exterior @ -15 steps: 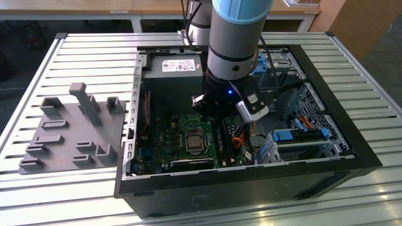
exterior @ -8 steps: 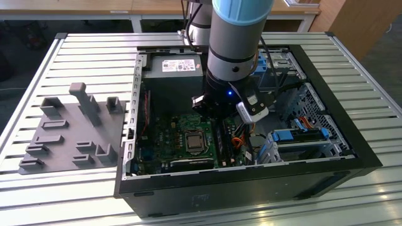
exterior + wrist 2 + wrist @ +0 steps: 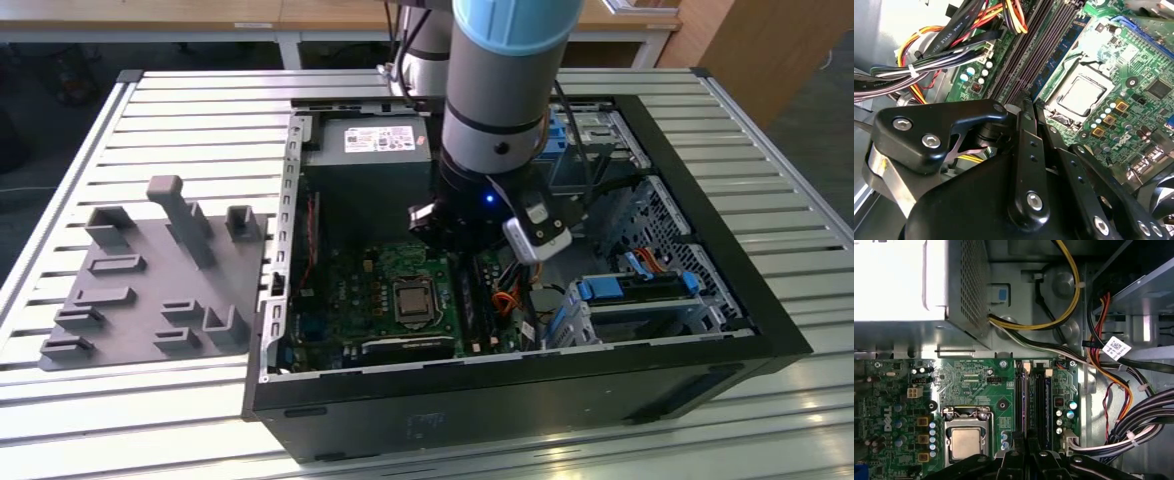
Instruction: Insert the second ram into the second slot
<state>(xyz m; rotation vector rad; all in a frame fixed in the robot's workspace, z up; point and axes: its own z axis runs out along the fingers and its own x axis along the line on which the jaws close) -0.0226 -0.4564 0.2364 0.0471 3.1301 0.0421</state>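
Dark blue board of the second ram (image 3: 1030,405) is seen standing on edge among the black memory slots (image 3: 1019,405) of the green motherboard (image 3: 974,385), directly beneath the tips of the hand (image 3: 1029,447) in the first wrist view. The hand's black fingers (image 3: 1026,150) are drawn narrow and meet at the stick's upper edge, though whether it is actually clamped cannot be told. In the exterior view the arm (image 3: 501,90) is lowered into the open computer case (image 3: 747,300) on the slatted bench (image 3: 174,110), beside a grey fixture block (image 3: 154,280).
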